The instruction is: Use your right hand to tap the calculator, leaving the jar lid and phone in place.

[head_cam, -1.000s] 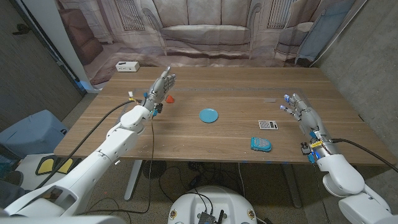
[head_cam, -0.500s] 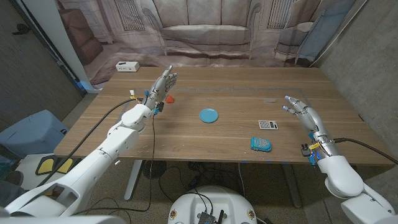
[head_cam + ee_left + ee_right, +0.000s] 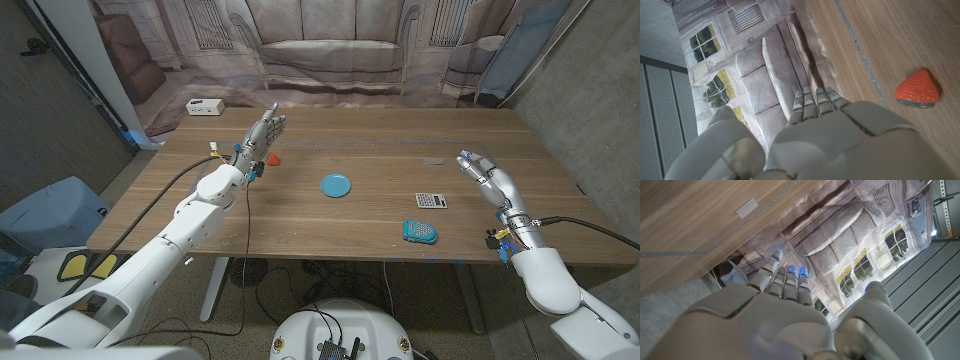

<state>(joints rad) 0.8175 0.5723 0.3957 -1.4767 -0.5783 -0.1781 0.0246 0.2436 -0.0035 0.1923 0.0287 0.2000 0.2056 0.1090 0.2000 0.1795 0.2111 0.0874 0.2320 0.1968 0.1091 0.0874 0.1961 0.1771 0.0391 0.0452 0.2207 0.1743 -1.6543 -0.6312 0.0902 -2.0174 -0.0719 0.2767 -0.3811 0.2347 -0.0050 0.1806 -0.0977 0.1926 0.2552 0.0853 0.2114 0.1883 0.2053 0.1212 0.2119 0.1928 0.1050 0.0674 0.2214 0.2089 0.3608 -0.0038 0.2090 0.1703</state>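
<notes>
Calculator (image 3: 431, 200) sits right of centre on the wooden table (image 3: 360, 230), with the blue phone (image 3: 420, 231) just nearer me and the blue jar lid (image 3: 336, 185) off to its left, all untouched. My right hand (image 3: 487, 178), empty with fingers apart, has turned and curled slightly inward since a second ago but remains well right of the calculator, so the tap isn't yet begun. My left hand (image 3: 262, 138) stays raised and empty beside the strawberry (image 3: 273, 158), unchanged.

Head view: high, looking down over the table (image 3: 380, 215). Wrist views: close behind each robot hand — left (image 3: 840, 135), right (image 3: 775, 320) — turned, sharing tabletop and printed backdrop (image 3: 330, 50) ahead.
</notes>
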